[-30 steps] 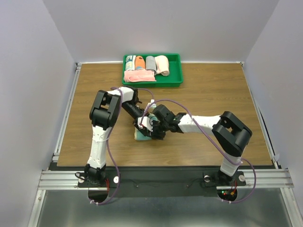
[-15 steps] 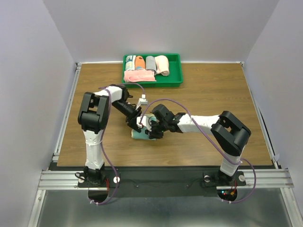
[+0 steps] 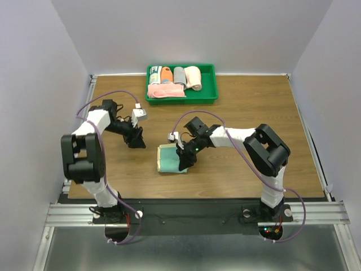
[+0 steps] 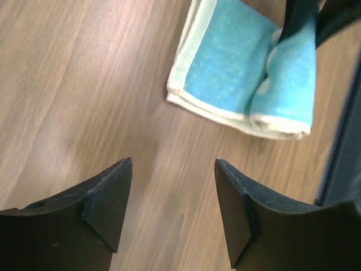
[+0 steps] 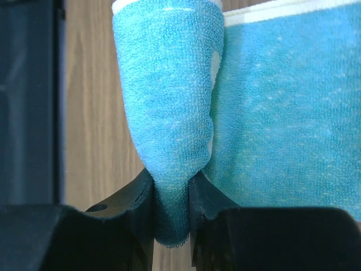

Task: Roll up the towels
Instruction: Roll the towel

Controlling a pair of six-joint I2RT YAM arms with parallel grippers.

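Note:
The teal towel (image 3: pixel 169 158) with pale yellow edges lies on the wooden table, its right end folded up into a partial roll (image 4: pixel 287 79). My right gripper (image 5: pixel 172 192) is shut on that rolled end, one finger on each side of the teal towel (image 5: pixel 169 113). From above, the right gripper (image 3: pixel 184 155) sits at the towel's right edge. My left gripper (image 3: pixel 135 141) is off to the left of the towel, apart from it. In the left wrist view the left gripper (image 4: pixel 172 186) stands open over bare wood, with the teal towel (image 4: pixel 225 68) beyond its tips.
A green tray (image 3: pixel 208 99) stands at the back centre. It holds a rolled peach-pink towel (image 3: pixel 193 78), a grey roll (image 3: pixel 179 75), a loose pink cloth (image 3: pixel 163 91) and other rolls. White walls enclose the table on three sides.
My left gripper let go of the teal towel, opened and swung back to the left. My right gripper closed on the rolled end, and the towel now lies more spread out.

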